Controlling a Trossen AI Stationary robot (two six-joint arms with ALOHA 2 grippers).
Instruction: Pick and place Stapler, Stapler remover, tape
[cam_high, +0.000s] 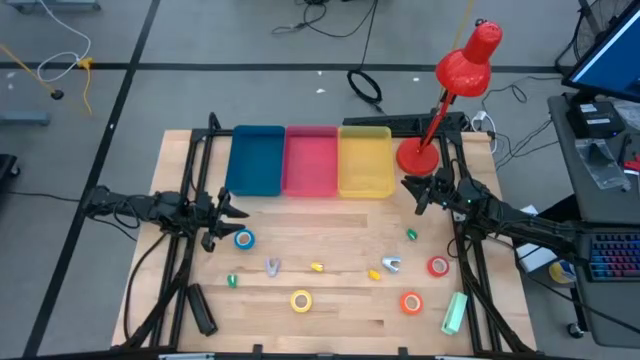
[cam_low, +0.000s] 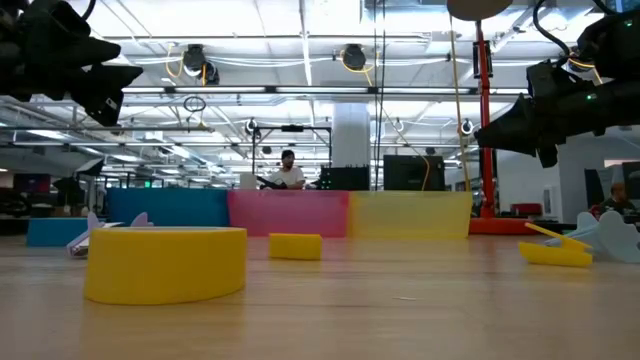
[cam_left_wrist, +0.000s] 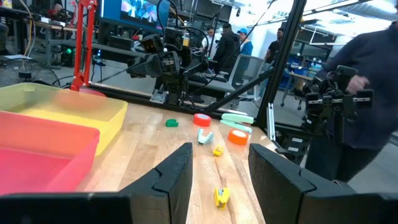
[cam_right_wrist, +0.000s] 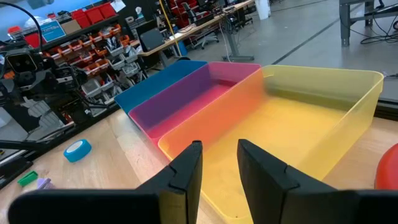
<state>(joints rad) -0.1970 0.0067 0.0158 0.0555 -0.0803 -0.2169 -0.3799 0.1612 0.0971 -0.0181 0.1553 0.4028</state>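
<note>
Tape rolls lie flat on the wooden table: blue (cam_high: 244, 239), yellow (cam_high: 301, 300), red (cam_high: 438, 266) and orange-red (cam_high: 411, 303). A mint-green stapler (cam_high: 455, 312) lies near the front right corner. Small clawed staple removers, silvery (cam_high: 272, 266) (cam_high: 391, 264) and pale blue, and small yellow (cam_high: 317, 268) (cam_high: 374, 274) staplers are scattered between them. My left gripper (cam_high: 237, 208) hovers level at the table's left, beside the blue roll, open and empty (cam_left_wrist: 221, 155). My right gripper (cam_high: 412, 190) hovers level at the right, by the yellow bin, also open and empty (cam_right_wrist: 219, 149).
Blue (cam_high: 258, 160), pink (cam_high: 311, 160) and yellow (cam_high: 365, 160) bins stand side by side along the far edge. A red desk lamp (cam_high: 418, 155) stands at the far right. Two small green pieces (cam_high: 411, 234) (cam_high: 232, 280) and a dark long thing (cam_high: 200, 310) lie on the table.
</note>
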